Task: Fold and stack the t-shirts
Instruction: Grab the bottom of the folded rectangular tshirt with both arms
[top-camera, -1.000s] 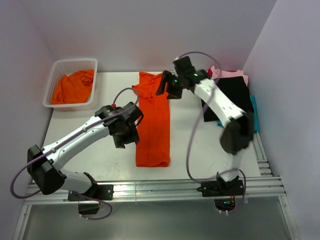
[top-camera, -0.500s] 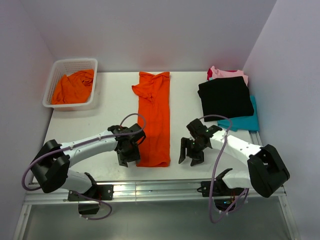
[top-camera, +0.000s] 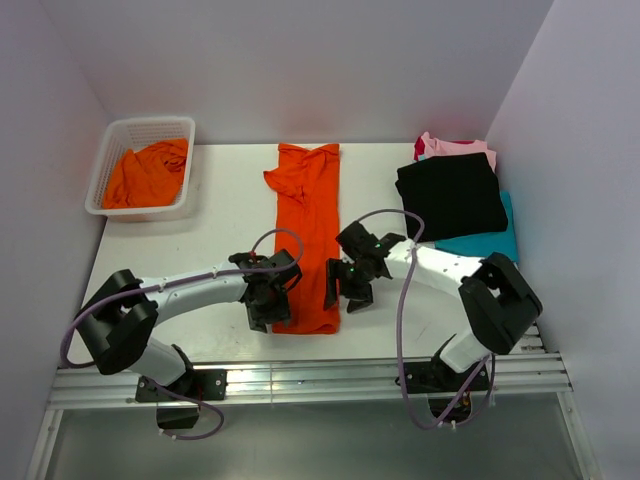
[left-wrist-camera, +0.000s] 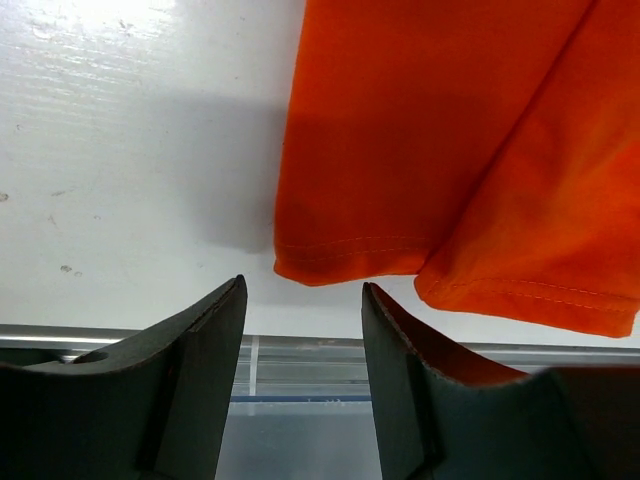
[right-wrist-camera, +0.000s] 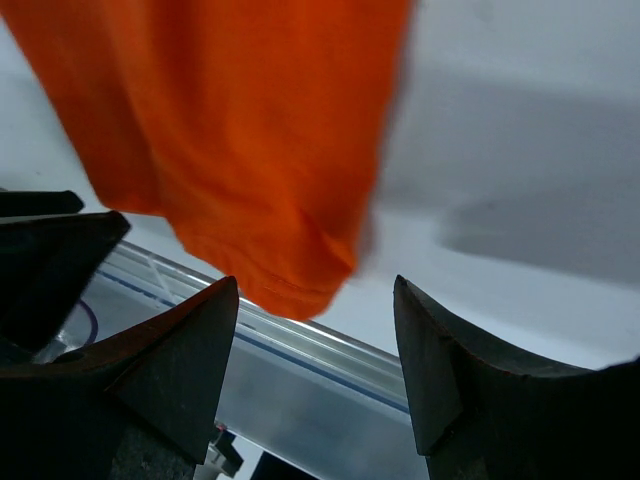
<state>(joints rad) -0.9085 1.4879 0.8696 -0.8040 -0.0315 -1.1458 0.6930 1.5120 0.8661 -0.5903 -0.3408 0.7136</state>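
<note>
Though overhead hides it, left end effector (left-wrist-camera: 303, 298) and right end effector (right-wrist-camera: 315, 287) gape beside orange t-shirt (left-wrist-camera: 430, 150)

My top view looks down from above and behind the arm bases onto the whole table (top-camera: 220, 215). Both wrist views sit close to the surface, face the near rail (top-camera: 330, 372), and share the near hem of the orange t-shirt (top-camera: 310, 255).

The flat t-shirt (top-camera: 312, 250) is plain orange, the mesh basket (top-camera: 97, 185) white
</note>
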